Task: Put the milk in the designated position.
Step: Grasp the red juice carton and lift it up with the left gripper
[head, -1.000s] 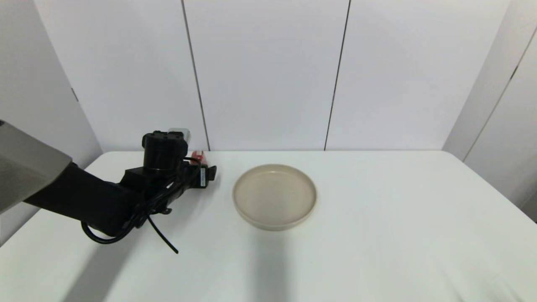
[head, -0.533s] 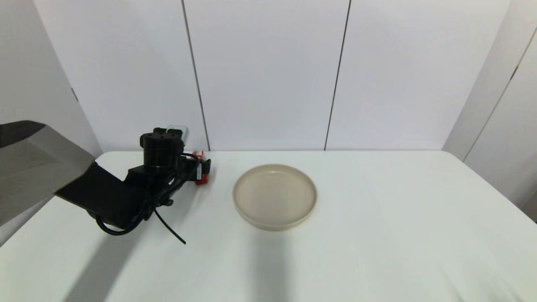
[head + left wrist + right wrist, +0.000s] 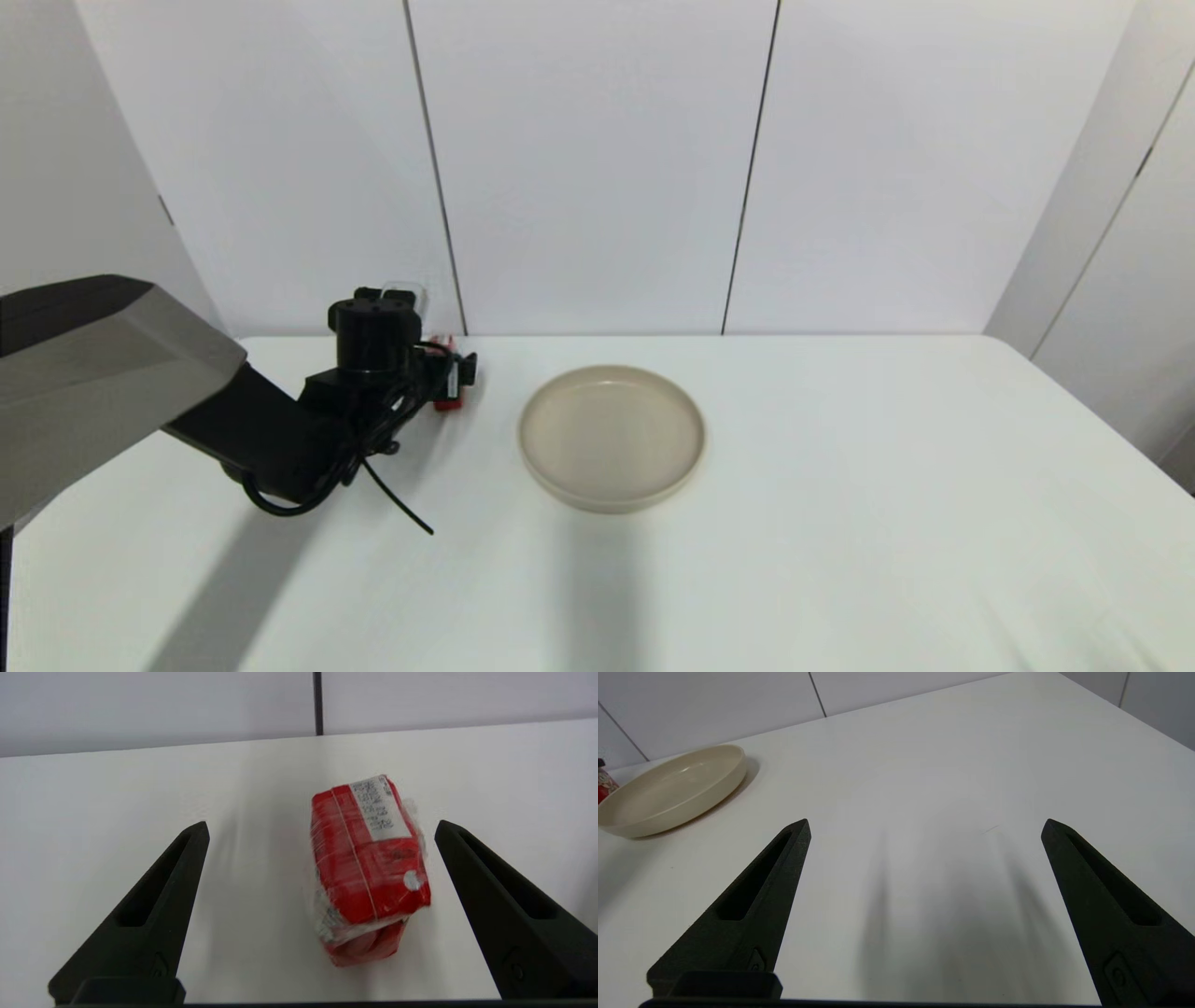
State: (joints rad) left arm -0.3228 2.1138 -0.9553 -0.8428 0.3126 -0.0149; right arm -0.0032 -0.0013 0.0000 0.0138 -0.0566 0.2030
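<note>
White wall panels back the white table, where the milk lies on the left part, just left of the plate. That plate is probably the designated spot, sitting bare mid-table. The left gripper reaches low and forward from the table's left side, fingers level with the carton and spread wide either side of it, the carton nearer one finger and touching neither. I judge this a pre-grasp straddle: the jaws must still move in farther before closing. The right gripper hovers over bare table off to the plate's right, parked, jaws wide and holding nothing
</note>
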